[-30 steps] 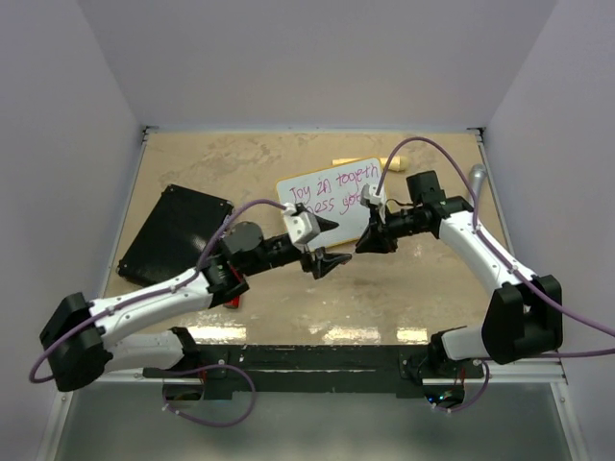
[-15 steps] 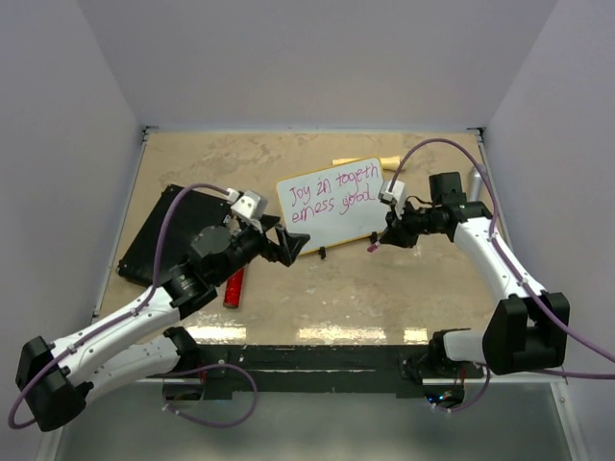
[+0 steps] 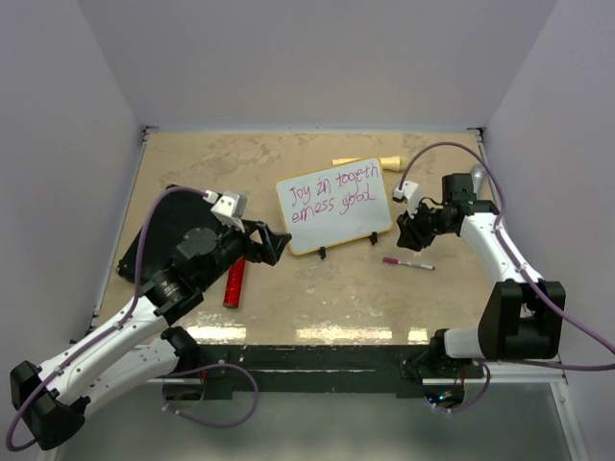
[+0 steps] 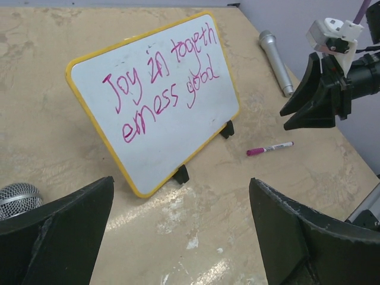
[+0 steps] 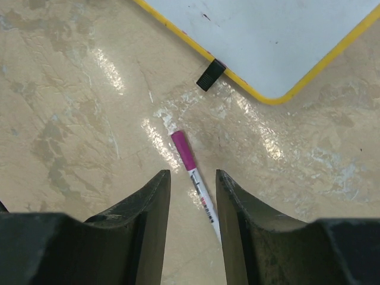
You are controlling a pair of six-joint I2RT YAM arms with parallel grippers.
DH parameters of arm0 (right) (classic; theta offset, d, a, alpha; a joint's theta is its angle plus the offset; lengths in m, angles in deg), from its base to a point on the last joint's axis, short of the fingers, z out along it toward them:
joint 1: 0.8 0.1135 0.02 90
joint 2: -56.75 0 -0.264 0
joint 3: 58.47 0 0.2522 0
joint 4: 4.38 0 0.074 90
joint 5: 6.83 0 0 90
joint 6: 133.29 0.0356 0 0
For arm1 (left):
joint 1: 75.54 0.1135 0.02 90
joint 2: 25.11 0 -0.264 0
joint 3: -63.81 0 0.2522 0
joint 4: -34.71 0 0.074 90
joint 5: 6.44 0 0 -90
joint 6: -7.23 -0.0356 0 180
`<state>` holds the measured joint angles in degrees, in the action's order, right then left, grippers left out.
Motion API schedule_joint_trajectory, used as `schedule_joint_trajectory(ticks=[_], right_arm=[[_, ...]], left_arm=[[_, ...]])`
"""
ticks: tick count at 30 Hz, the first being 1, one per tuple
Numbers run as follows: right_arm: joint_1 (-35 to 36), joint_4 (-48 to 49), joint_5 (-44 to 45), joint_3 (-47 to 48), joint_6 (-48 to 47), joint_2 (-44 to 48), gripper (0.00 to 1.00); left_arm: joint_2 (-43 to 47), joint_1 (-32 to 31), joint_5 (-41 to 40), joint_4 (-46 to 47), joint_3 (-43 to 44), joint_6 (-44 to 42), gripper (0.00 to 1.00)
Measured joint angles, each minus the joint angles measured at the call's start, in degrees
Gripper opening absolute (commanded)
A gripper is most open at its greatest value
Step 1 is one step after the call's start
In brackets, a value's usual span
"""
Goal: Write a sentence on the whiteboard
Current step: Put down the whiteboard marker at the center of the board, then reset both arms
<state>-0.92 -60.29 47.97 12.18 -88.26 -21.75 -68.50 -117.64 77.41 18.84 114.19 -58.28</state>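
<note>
Whiteboard [image 3: 333, 206] stood propped, sentence [image 3: 330, 196] on it. Left gripper [image 3: 277, 243] just left of it, jaws spread wide, empty. Right gripper [image 3: 408, 234] to its right, jaws slightly parted above the marker [image 3: 407, 262], which lay loose. Black case [image 3: 163, 240] further left of the board, contents not visible.

A: What stood ahead?
B: The whiteboard [image 4: 178, 127], tilted back on two black feet [image 4: 181, 174] on the desk [image 4: 53, 148], with the sentence [image 4: 160, 83] in pink.
A: And to its right?
B: A marker [image 4: 270, 148] lay on the desk, apart from the board. The right gripper [image 4: 284, 122] hung near it, holding nothing. A silver microphone [image 4: 276, 62] lay beyond.
A: The left gripper [image 4: 181, 184]?
B: Wide open.
</note>
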Motion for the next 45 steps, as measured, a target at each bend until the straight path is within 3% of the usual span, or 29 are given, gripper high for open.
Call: schedule_joint_trajectory(ticks=[11, 19, 21, 27, 36, 45], right_arm=[[-4.5, -2.9, -0.5, 1.3, -1.8, 2.2, 0.43], [-9.8, -2.0, -3.3, 5.6, 1.2, 11.2, 0.53], [-12.0, -0.9, -3.4, 7.7, 3.5, 13.6, 0.64], [-16.2, 6.4, -3.0, 14.7, 15.4, 17.8, 0.97], [-16.4, 18.1, 7.0, 19.0, 39.1, 21.3, 0.99], [-16.4, 19.9, 15.2, 20.3, 45.2, 21.3, 0.99]], left_arm=[[-2.2, 6.8, 3.3, -3.1, 2.7, 0.4, 1.00], [-8.3, 30.3, 24.1, 4.0, 3.4, 9.6, 1.00], [-9.5, 33.9, 27.5, 4.5, 4.8, 11.5, 1.00], [-11.5, 34.6, 31.3, -1.4, 17.5, 8.8, 1.00], [-8.7, 34.6, 28.1, -12.4, 26.6, 0.4, 1.00], [-8.4, 34.6, 27.3, -16.3, 26.6, -1.1, 1.00]])
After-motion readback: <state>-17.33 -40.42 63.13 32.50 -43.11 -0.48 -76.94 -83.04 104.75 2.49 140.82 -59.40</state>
